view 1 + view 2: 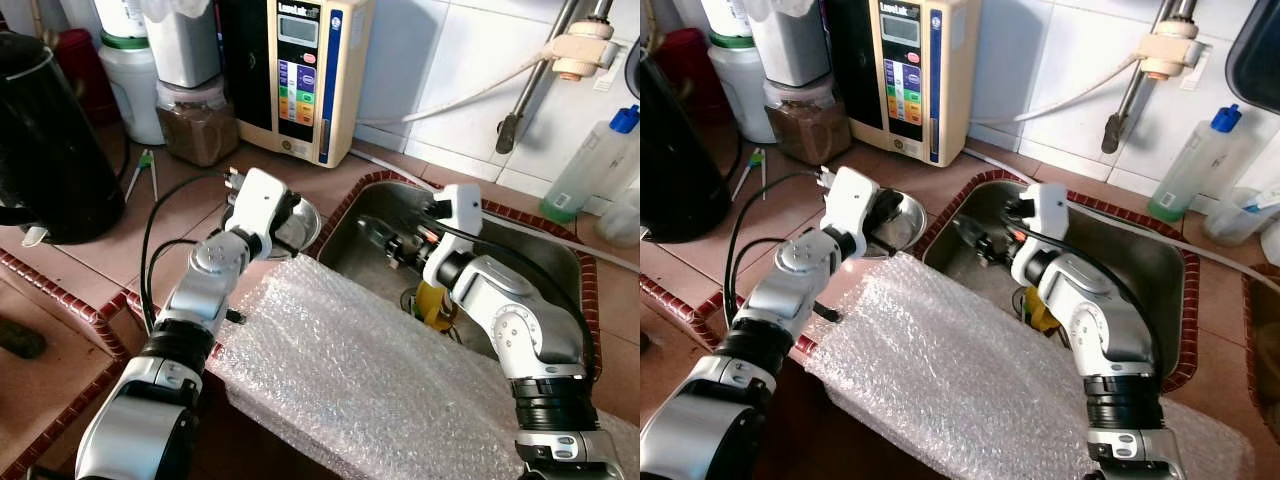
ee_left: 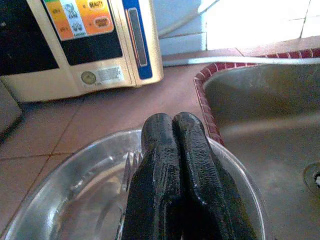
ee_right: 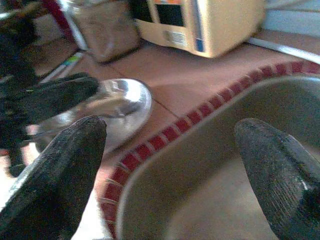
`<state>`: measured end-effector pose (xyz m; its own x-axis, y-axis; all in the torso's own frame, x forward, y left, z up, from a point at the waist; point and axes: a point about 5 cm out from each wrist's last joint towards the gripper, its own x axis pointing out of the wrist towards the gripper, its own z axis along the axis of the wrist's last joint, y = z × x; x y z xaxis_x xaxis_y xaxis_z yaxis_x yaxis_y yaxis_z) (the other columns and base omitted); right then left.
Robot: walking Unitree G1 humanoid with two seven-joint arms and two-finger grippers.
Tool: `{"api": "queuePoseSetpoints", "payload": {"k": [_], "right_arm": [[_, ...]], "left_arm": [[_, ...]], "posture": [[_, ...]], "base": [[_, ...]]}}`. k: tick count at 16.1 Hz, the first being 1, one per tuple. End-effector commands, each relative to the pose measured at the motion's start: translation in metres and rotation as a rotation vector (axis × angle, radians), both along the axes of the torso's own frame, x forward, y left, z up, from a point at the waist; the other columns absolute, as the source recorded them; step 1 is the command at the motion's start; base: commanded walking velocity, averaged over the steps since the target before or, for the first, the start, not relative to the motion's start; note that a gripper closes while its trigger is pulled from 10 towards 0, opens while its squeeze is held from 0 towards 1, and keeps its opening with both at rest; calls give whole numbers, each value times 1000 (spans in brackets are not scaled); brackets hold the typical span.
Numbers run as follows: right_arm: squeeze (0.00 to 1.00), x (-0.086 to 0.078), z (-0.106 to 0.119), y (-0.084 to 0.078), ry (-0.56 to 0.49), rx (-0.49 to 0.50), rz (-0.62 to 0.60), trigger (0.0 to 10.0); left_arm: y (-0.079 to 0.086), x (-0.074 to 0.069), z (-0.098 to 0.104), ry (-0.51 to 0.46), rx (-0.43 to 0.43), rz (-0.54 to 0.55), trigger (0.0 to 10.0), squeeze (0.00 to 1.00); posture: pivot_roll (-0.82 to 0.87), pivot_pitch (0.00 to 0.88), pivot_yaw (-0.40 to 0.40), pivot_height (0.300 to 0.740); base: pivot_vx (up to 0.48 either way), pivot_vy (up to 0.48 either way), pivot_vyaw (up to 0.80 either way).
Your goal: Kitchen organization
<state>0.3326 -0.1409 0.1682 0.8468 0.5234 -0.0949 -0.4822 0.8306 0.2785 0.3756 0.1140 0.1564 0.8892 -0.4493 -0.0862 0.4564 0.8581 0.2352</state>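
Observation:
A shallow steel bowl [image 1: 303,226] sits on the tiled counter just left of the sink [image 1: 545,262]. My left gripper [image 1: 284,216] hovers over the bowl with its fingers pressed together. In the left wrist view the shut fingertips [image 2: 173,125] hang above the bowl [image 2: 60,200], and what look like fork tines [image 2: 131,162] lie inside it beside them. My right gripper [image 1: 376,240] is open over the sink's left half, pointing toward the bowl [image 3: 125,102]. Nothing is between its fingers [image 3: 65,160].
A sheet of bubble wrap [image 1: 350,370] covers the counter's front edge and part of the sink. A yellow item [image 1: 432,305] lies in the sink. A water ionizer [image 1: 300,70], a brown-powder jar [image 1: 195,125] and a black kettle [image 1: 40,130] stand behind, with a blue-capped bottle [image 1: 590,165] at right.

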Motion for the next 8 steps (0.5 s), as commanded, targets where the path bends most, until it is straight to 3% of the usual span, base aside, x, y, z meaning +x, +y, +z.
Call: {"api": "queuePoseSetpoints", "payload": {"k": [1,2,3,6,8], "right_arm": [[0,1,1,-5,-7,-15,-28,10000],[0,2,0,-5,-4,-14,-38,10000],[0,3,-1,-5,-3,-11,-44,10000],[0,4,-1,-4,-7,-9,-50,10000],[0,2,-1,-2,-10,-11,-32,10000]], "left_arm": [[2,1,6,-30,31,2,0,0],[7,3,8,-45,57,32,4902,0],[15,7,13,-55,22,67,10000,1000],[28,12,22,-72,10,105,10000,1000],[34,15,24,-20,-31,92,10000,1000]], "posture": [[-48,0,-30,740],[-48,0,-30,740],[-47,0,-28,740],[-46,0,-25,740],[-49,0,-25,740]], "base": [[0,0,0],[0,0,0],[0,0,0],[0,0,0],[0,0,0]]}}
